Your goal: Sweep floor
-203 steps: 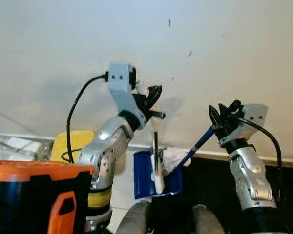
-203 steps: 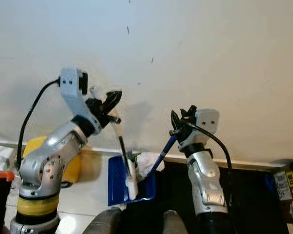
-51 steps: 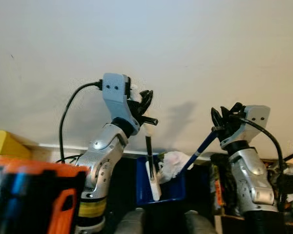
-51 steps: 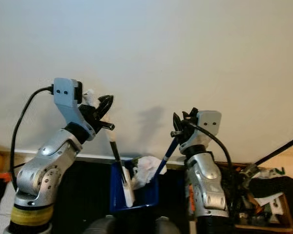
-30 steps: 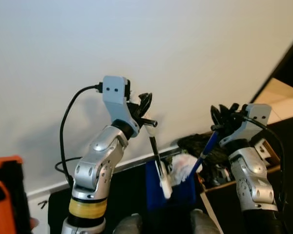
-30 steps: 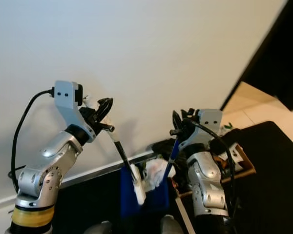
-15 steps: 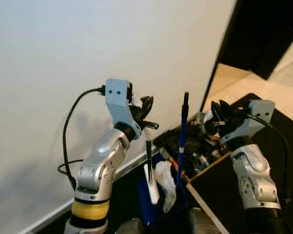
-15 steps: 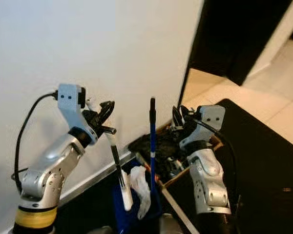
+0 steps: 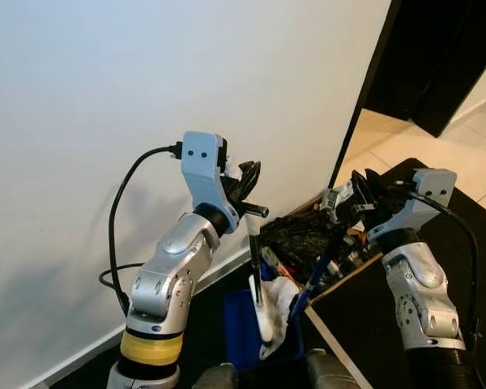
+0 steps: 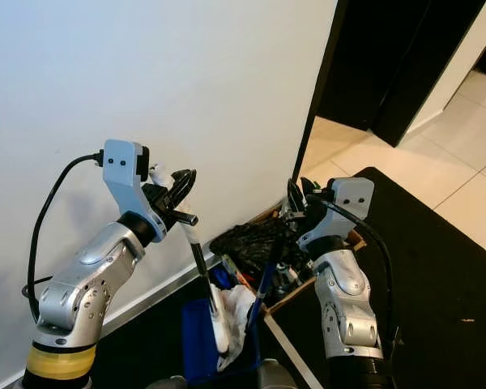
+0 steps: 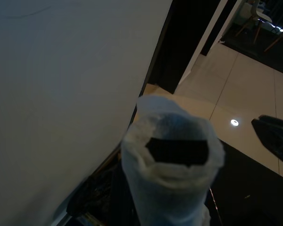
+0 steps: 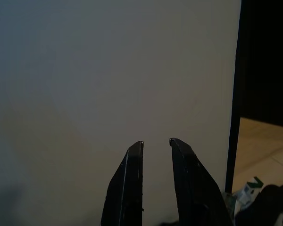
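At centre left of the frame, my left gripper (image 9: 245,180) has its jaws clamped on the white-wrapped top of a black-handled brush (image 9: 255,267), which hangs down into the blue plastic dustpan (image 9: 241,328) at bottom centre, where crumpled white paper (image 9: 282,298) lies. A blue dustpan handle (image 9: 317,277) slants up toward my right gripper (image 9: 364,188) at centre right, whose jaws stand slightly apart; whether they touch it I cannot tell. Behind it sits a wooden tray of dark clutter (image 9: 308,237).

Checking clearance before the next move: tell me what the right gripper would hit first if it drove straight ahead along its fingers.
Most likely the white wall. The right gripper points at it in the right wrist view, with nothing between; depth there is unclear.
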### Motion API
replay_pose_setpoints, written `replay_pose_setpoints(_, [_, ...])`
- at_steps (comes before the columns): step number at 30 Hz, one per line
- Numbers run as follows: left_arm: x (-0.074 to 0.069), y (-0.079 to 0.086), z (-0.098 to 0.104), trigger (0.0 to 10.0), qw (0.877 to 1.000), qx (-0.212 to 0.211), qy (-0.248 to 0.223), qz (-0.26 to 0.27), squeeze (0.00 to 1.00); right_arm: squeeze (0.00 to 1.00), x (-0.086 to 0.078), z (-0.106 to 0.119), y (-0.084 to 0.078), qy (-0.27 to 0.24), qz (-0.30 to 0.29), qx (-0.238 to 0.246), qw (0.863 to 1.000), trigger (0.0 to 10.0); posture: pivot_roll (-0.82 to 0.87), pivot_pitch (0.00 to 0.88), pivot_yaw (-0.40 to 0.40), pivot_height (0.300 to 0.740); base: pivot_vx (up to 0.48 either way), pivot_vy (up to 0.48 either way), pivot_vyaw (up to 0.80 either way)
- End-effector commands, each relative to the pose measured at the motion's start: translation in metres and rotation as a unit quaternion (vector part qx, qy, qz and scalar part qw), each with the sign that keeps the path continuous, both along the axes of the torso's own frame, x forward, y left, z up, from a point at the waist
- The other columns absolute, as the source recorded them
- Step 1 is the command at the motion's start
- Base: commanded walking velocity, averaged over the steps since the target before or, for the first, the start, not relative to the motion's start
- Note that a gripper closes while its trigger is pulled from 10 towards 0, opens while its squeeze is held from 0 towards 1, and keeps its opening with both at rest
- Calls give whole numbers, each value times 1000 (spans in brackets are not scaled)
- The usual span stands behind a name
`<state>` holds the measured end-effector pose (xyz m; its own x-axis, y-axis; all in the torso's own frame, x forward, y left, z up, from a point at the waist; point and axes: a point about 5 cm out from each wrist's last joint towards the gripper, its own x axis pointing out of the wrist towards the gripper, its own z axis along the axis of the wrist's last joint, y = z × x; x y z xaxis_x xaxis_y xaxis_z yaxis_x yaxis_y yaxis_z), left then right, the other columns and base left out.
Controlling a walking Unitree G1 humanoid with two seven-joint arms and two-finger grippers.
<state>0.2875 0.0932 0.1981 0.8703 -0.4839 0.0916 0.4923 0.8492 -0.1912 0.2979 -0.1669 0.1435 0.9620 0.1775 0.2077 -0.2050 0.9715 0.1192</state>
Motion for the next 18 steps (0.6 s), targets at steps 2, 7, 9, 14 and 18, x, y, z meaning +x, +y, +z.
replay_pose_setpoints(2, [0,4,-5,10000,1000,10,4,9,0,0,0,-11,5,19,13,-4,1000,10000,111,143,57,740,0,0,0])
replay_pose_setpoints(7, [-1,6,-6,10000,1000,12,6,13,0,1000,-2,-13,7,20,22,1,1000,10000,117,143,54,740,0,0,0])
replay_pose_setpoints(9, [-1,7,-7,10000,1000,12,7,14,0,1000,-4,-12,6,17,20,0,1000,10000,117,143,54,740,0,0,0])
replay_pose_setpoints(14, [-1,6,-7,10000,1000,12,8,13,0,1000,-9,0,3,-16,16,-5,1000,10000,110,143,55,740,0,0,0])
replay_pose_setpoints(18, [-1,5,-7,10000,1000,13,8,10,0,1000,-15,8,8,-27,41,-14,999,10000,107,144,57,740,0,0,0])
